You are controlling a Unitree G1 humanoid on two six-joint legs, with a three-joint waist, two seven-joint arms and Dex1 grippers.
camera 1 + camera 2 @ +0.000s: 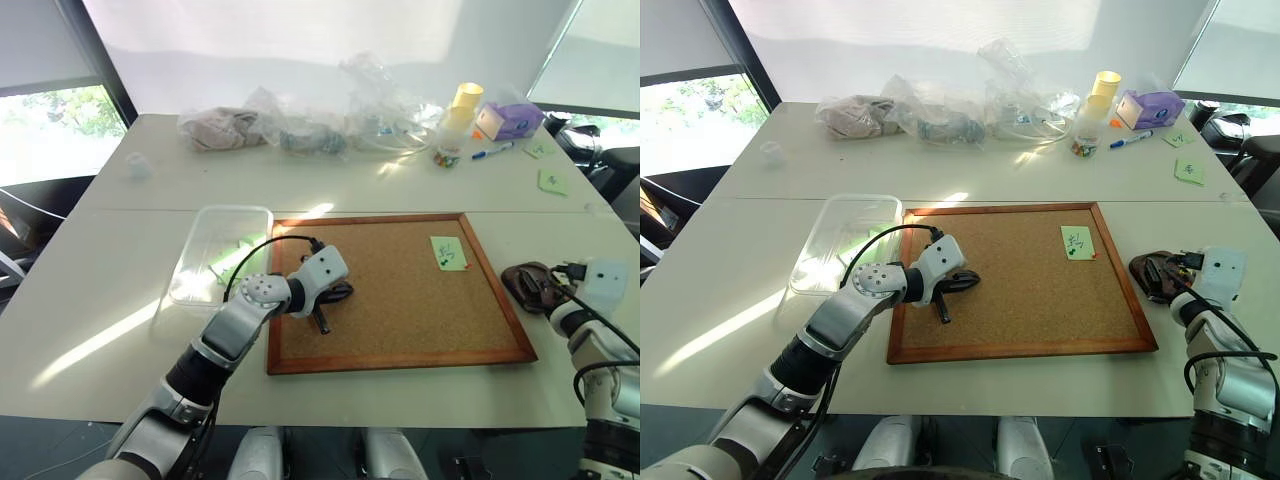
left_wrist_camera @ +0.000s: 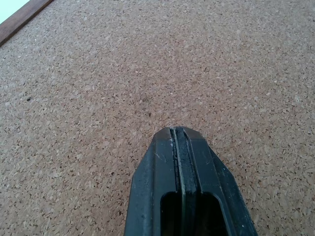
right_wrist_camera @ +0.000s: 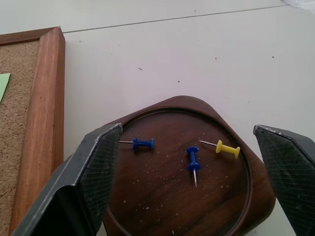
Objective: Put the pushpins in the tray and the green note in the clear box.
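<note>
The green note point(image 1: 448, 252) lies on the right part of a cork board point(image 1: 400, 300), with a small red pin head point(image 1: 466, 266) at its lower corner. The dark brown tray point(image 3: 184, 102) sits on the table just right of the board. In it lie a yellow pushpin point(image 3: 227, 148) and two blue ones point(image 3: 142, 143) point(image 3: 193, 160). My right gripper point(image 3: 187, 129) is open, one finger on each side of the tray. My left gripper point(image 2: 179, 135) is shut and empty, tip down over the board's left part. The clear box point(image 1: 215, 250) stands left of the board, with a pale green patch inside.
Crumpled clear bags point(image 1: 300, 125), a yellow cup point(image 1: 466, 97), a purple box point(image 1: 510, 120) and a blue pen point(image 1: 492, 152) line the far edge of the table. Two more green notes point(image 1: 552, 181) lie at the far right.
</note>
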